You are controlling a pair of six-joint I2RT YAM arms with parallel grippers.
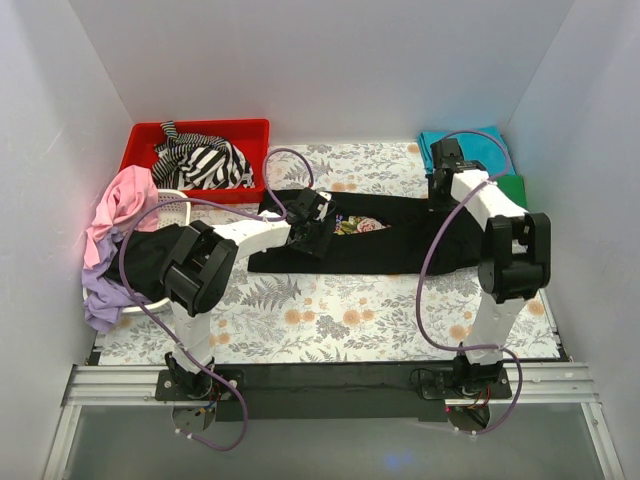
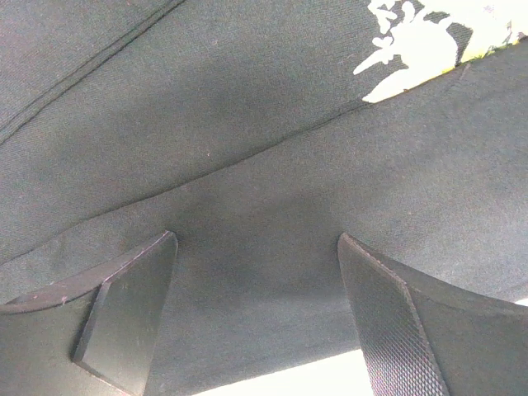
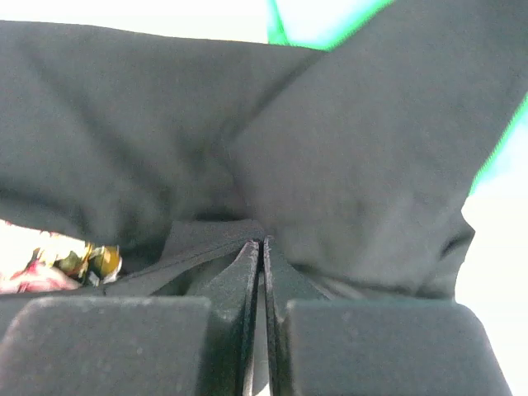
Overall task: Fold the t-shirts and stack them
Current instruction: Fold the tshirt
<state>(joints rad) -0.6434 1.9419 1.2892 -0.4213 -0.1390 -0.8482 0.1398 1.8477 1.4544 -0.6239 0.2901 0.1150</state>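
Mid-fold on the black tee [image 1: 390, 245], lying across the middle of the table [image 1: 330, 330]. Right gripper [image 3: 262, 244] is shut above the cloth at its 2 o'clock end. The left gripper [image 2: 256, 239] hangs wide open over the 9 o'clock side. Guessing right needs a grab next.

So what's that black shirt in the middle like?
The black tee is soft, matte knit cloth. It lies in a long, rumpled band across the floral table, folded over itself, with seams showing. A pink-rose print with pale marks peeks out near its middle. The right gripper is shut above a bunched fold at its right end. The open left gripper straddles its left part, fingers apart over the cloth.
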